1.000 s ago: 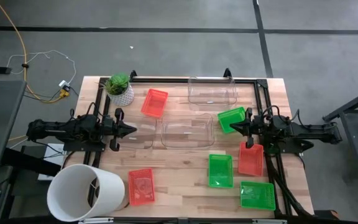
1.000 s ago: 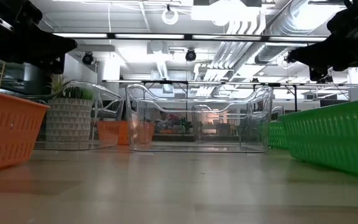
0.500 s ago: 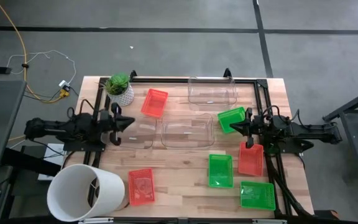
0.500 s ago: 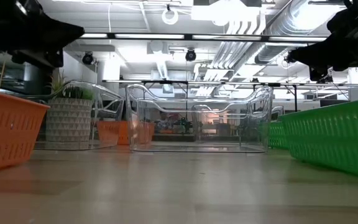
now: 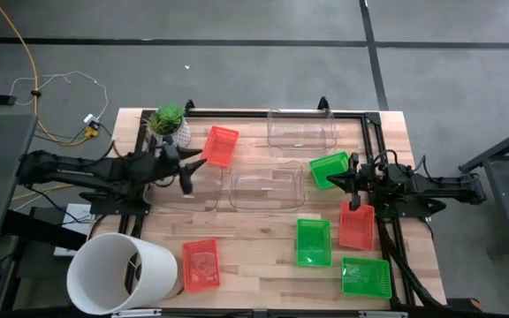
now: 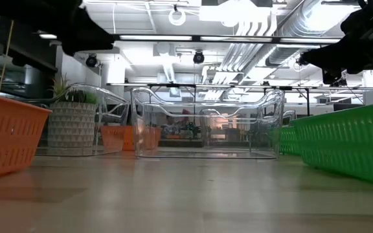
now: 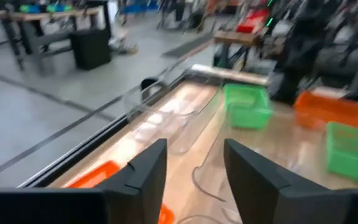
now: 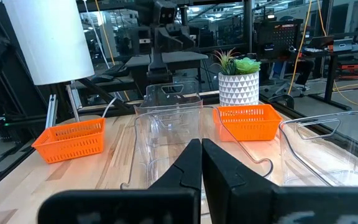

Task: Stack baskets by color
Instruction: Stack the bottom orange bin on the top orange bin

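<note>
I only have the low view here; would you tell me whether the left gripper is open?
Observer: Yes. The left wrist view shows the left gripper open and holding nothing.
Operator: Thank you. Where is it?
Observer: From above, it is close to the red basket that sits next to the plant.
Operator: And the right gripper?
Observer: The right gripper is shut and sits by a green basket on the right side.

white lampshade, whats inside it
The white lampshade stands upright on metal legs at the table's front left corner. Through its open mouth only a dark bar shows; the rest of its inside is hidden by its own wall.
</note>
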Motion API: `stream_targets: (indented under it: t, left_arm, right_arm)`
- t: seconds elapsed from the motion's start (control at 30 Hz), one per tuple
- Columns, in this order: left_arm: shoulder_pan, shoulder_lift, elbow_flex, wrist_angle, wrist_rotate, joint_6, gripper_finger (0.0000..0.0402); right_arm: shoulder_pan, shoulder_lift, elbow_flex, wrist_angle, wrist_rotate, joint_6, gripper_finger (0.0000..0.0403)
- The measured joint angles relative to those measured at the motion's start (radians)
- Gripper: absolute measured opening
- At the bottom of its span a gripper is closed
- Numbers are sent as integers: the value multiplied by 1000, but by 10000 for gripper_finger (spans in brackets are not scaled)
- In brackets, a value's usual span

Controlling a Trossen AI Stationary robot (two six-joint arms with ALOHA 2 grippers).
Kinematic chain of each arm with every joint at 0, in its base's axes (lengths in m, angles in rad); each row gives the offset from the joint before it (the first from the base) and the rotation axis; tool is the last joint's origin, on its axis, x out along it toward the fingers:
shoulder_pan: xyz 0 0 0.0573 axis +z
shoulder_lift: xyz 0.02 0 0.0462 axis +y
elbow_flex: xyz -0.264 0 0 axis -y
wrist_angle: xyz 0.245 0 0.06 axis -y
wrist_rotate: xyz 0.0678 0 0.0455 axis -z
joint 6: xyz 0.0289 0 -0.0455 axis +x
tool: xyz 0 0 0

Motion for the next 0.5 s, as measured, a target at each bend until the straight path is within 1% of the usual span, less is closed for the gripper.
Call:
stream_targets:
  t: [0.13, 0.23, 0.33, 0.5]
  left_arm:
    - [33, 110, 106, -80, -7, -8, 174]
    - [64, 172, 158, -112, 1, -25, 183]
    - [83, 213, 182, -120, 8, -26, 188]
    - [98, 255, 185, -120, 12, -35, 189]
  right_arm:
    - [0, 0, 0, 0, 0, 0, 0]
    - [0, 0, 0, 0, 0, 0, 0]
    - [0, 0, 0, 0, 0, 0, 0]
    - [0, 0, 0, 0, 0, 0, 0]
